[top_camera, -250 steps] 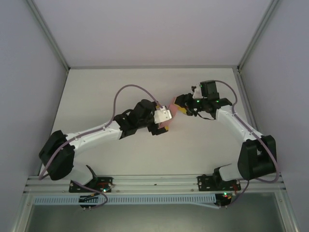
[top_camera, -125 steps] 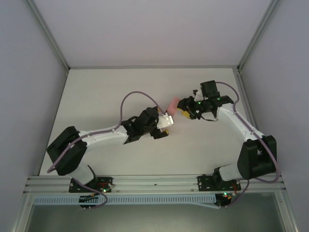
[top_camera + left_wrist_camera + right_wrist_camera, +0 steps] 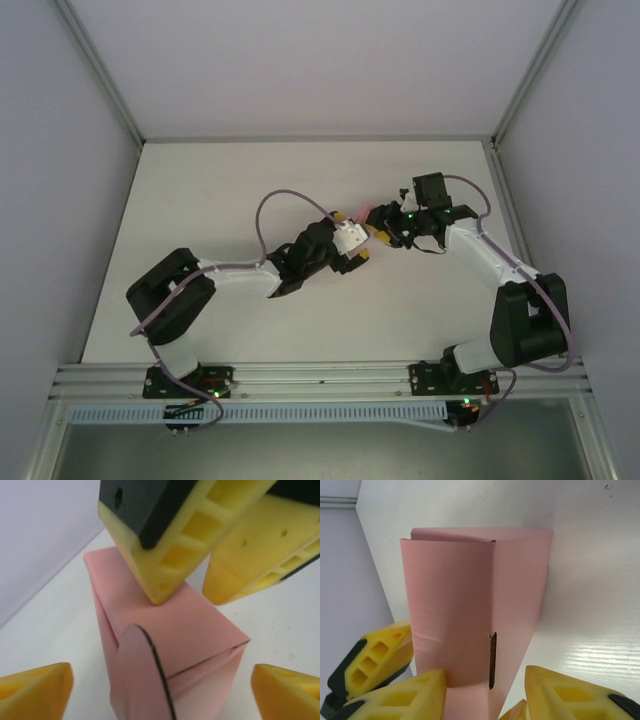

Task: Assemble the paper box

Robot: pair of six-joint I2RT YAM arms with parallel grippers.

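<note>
Right gripper [image 3: 485, 672]: the jaws are partly closed and pinch the near end of the paper box [image 3: 470, 605]. In the right wrist view, one finger [image 3: 415, 697] presses against the box's side. The other finger sits close to the opposite side, but its contact point cannot be seen. The box extends straight out from between these fingers, with its far end pointing away from the gripper. A short dark slit runs along the fold line just ahead of the fingertips.

Left gripper [image 3: 161, 675]: the jaws are spread wide. In the left wrist view its two fingers [image 3: 35, 690] sit on either side of the box, and neither touches it. The box lies directly ahead of this gripper, midway between the fingers, with one long pink face turned up. A rounded flap with a dark edge stands off the side of the box nearest this gripper. The two yellow fingers of the right gripper come in from above and beyond, and one of their tips rests on the box's upper face.

In the top external view the two grippers face each other tip to tip, with the box between them. The white surface [image 3: 590, 605] lies beneath the box. A pale wall [image 3: 40, 530] rises beyond the surface's edge, to the left of the left gripper.
</note>
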